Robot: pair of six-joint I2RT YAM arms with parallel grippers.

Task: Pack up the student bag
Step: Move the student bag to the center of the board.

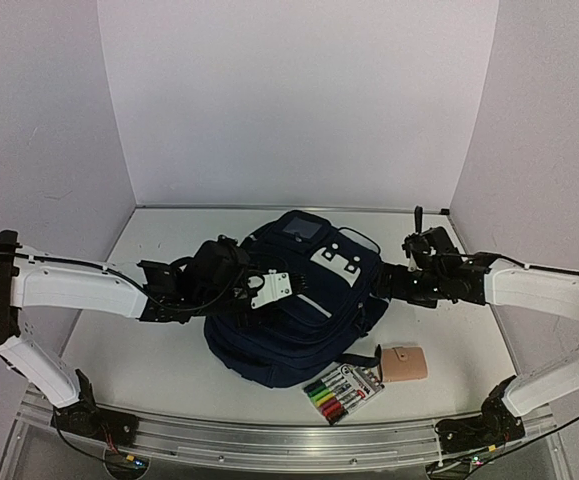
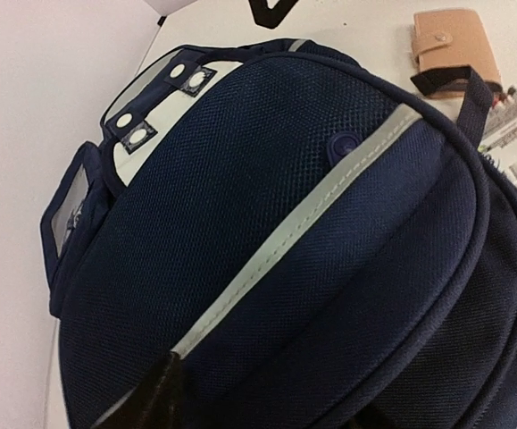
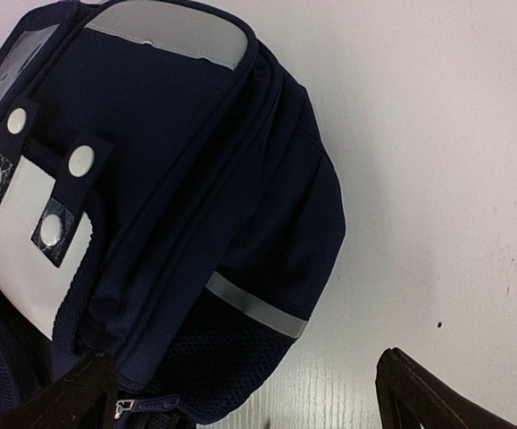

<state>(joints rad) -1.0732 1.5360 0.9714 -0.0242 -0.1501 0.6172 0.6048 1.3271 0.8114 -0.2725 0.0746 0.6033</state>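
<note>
student bag (image 1: pixel 299 320) flat at frame centre | left gripper (image 1: pixel 274 288) on its left half, jaw state impossible to tell | right gripper (image 3: pixel 245 366) at its right edge, fingers wide apart

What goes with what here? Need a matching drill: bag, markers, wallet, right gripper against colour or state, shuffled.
Things:
1. bag
2. markers
3. wallet
4. right gripper

Colour or state:
A. tan
B. open
C. navy with grey stripes
D. assorted colours in one pack

Pairs: 1-C, 2-D, 3-A, 4-B
</note>
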